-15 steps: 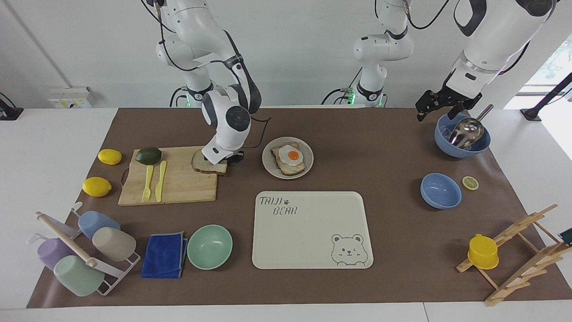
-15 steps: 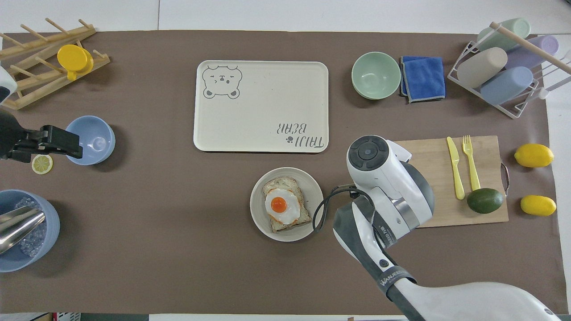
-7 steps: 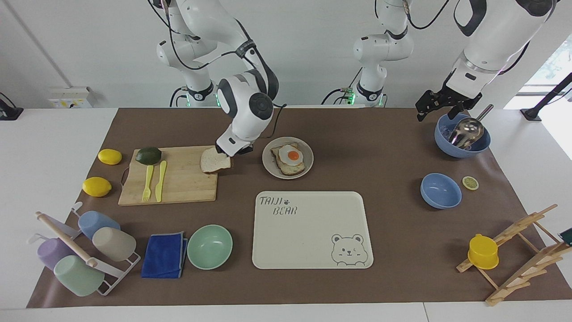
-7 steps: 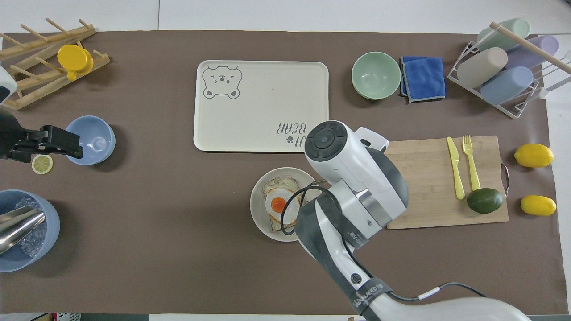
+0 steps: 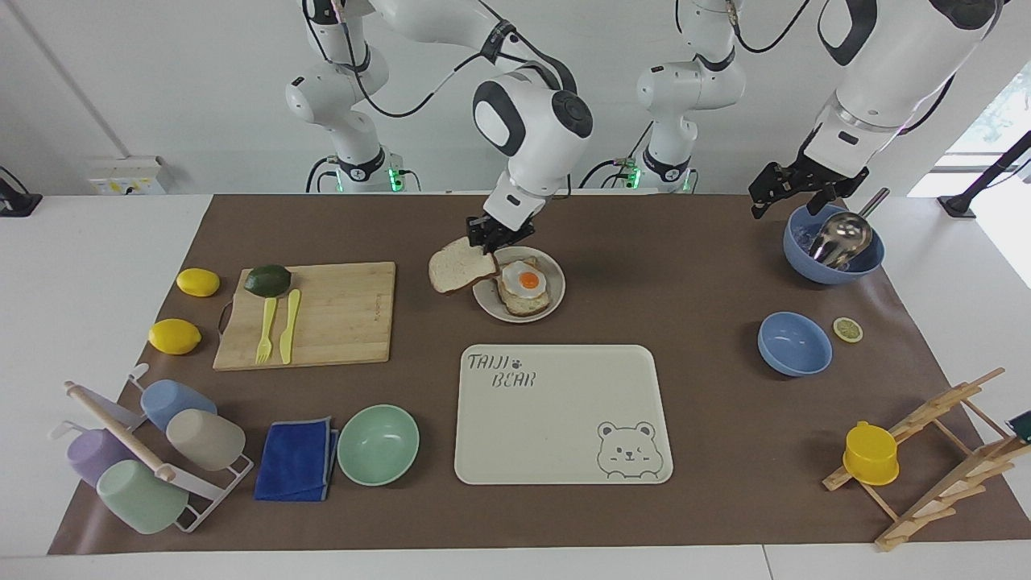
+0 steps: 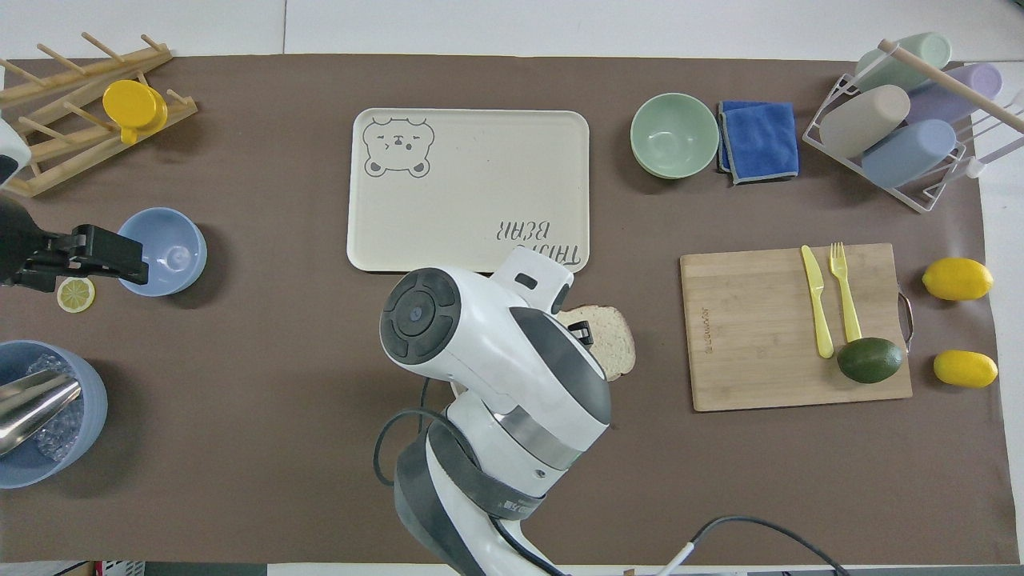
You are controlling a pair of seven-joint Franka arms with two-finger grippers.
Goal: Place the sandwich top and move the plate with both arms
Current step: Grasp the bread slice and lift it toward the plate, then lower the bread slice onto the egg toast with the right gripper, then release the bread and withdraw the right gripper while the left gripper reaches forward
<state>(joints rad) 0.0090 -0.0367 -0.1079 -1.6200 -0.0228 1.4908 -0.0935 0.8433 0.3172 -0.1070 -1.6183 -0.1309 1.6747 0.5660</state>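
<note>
Since the earlier frames the right gripper has carried the sandwich top off the cutting board and now holds it in the air, clamped by one edge, over the rim of the plate on the side toward the right arm's end of the table. The slice is light brown with a darker crust, roughly square, tilted, hanging clear of the egg toast that lies on the plate. The plate sits near the middle of the mat, nearer the robots' edge than the bear tray. In the overhead view the right arm's body hides the plate almost wholly; only part of the slice shows. The left gripper waits raised over the small empty blue bowl at the left arm's end; whether its fingers are open or closed cannot be told.
</note>
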